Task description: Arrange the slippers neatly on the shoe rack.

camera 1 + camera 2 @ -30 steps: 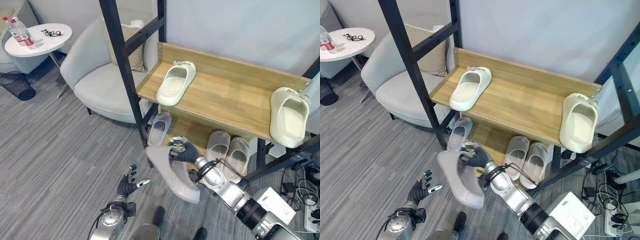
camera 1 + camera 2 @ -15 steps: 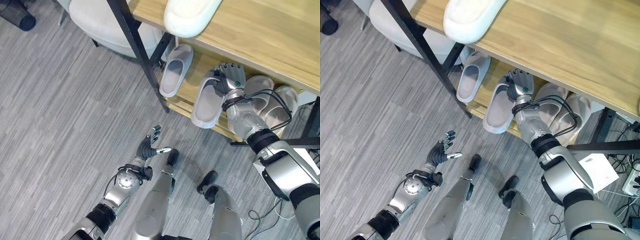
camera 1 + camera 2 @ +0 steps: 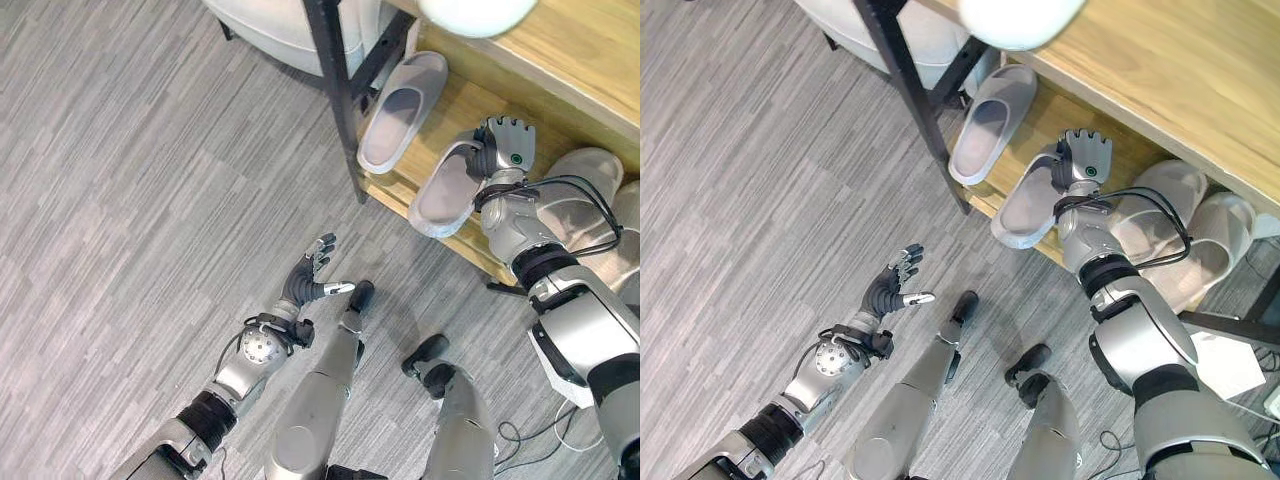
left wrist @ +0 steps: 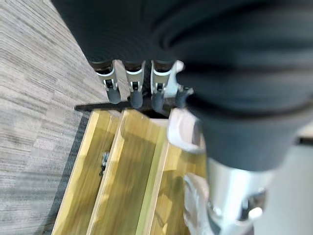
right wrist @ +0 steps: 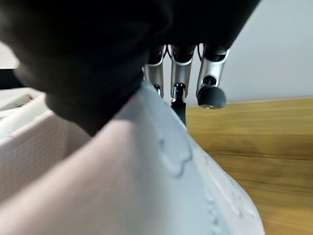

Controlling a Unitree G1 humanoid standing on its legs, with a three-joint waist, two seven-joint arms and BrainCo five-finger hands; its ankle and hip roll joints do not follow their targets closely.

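On the rack's lower wooden shelf (image 3: 468,102) my right hand (image 3: 506,148) is shut on the toe end of a grey slipper (image 3: 443,192). The slipper's heel sticks out past the shelf's front edge. In the right wrist view the fingers (image 5: 179,73) lie over the slipper's pale upper (image 5: 166,196), and the thumb reaches inside it. A matching grey slipper (image 3: 400,98) lies just to its left on the same shelf. My left hand (image 3: 308,283) hovers open over the floor, holding nothing; its straight fingers (image 4: 132,88) show in the left wrist view.
A pair of pale slippers (image 3: 1175,215) lies on the lower shelf right of my right hand. A white slipper (image 3: 1018,15) rests on the upper shelf (image 3: 1180,70). The rack's black post (image 3: 335,90) stands at the left, a white armchair (image 3: 275,18) behind it.
The camera has tilted down towards the floor. My right hand has carried the grey slipper from in front of the rack onto the lower shelf. The left hand stays open.
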